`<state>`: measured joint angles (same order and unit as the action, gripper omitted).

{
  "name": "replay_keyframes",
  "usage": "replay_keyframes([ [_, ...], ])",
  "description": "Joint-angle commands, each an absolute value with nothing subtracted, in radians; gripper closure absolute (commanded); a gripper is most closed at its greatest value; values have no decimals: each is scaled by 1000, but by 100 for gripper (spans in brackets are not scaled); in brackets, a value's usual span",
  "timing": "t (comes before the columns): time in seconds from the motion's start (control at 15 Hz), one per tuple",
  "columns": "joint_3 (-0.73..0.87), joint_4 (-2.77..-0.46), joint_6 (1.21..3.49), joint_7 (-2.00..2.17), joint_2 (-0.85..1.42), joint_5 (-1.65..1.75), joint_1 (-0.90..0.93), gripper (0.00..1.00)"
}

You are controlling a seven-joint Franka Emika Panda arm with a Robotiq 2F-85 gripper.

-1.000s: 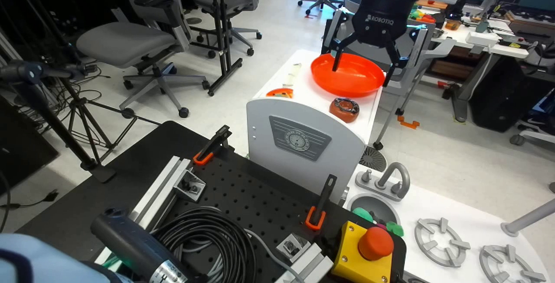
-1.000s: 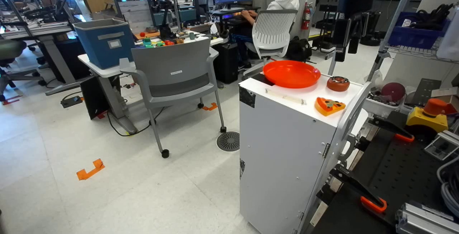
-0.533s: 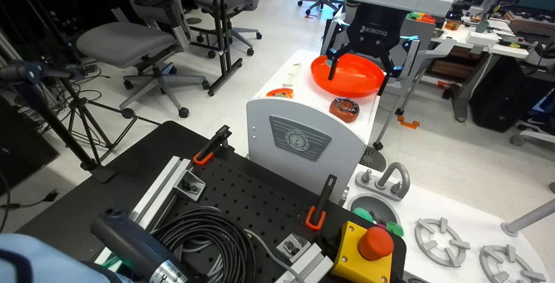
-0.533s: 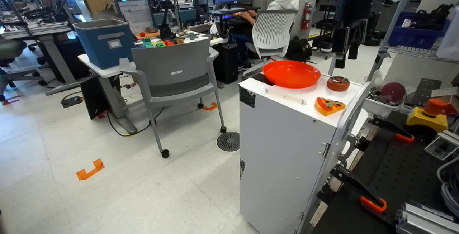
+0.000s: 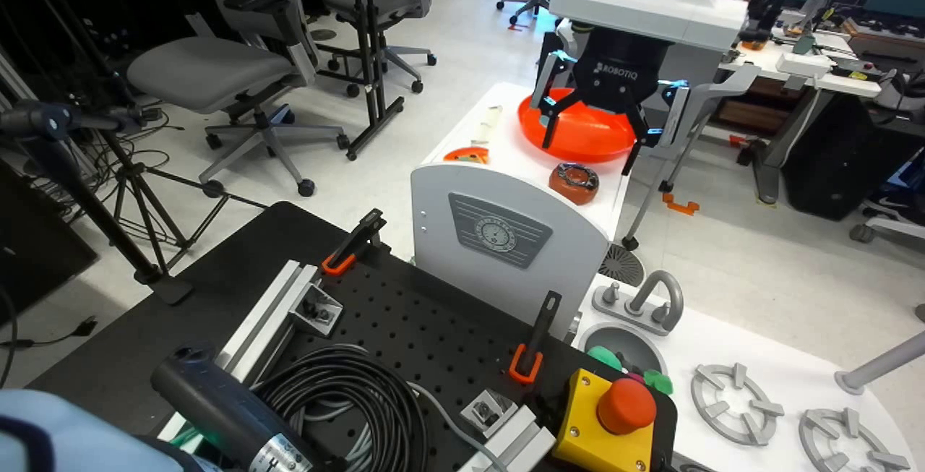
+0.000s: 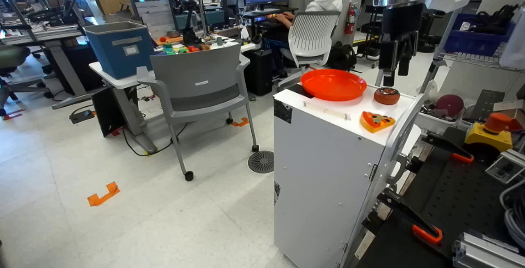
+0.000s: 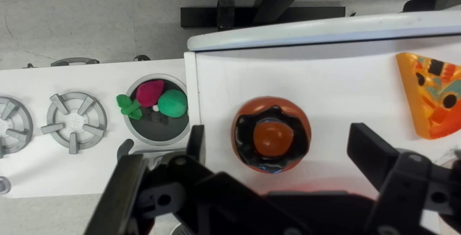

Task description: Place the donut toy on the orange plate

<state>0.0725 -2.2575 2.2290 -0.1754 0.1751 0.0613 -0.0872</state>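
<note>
Gripper (image 5: 588, 155): I've just lowered it; spread wide, holding nothing.
Donut toy (image 7: 271, 134): unmoved on the white box (image 7: 223, 73), just beside the orange plate (image 6: 333, 85); I judge grasping comes next.
Box edge (image 7: 193, 87): in wrist view, my left finger (image 7: 196, 139) lines up with it.
Room: right finger (image 7: 369, 148) shows between donut and pizza toy (image 7: 437, 94).

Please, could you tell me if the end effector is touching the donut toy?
Apart. In the wrist view, white surface shows between the donut toy and both fingertips of the open end effector.
</note>
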Motion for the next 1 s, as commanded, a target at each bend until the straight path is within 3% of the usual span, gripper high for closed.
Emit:
replay_keyframes([
  [0.0,71,-2223,2218,-167,211,73,-85,0],
  [0.93,69,-2155,2170,-160,291,90,-83,0],
])
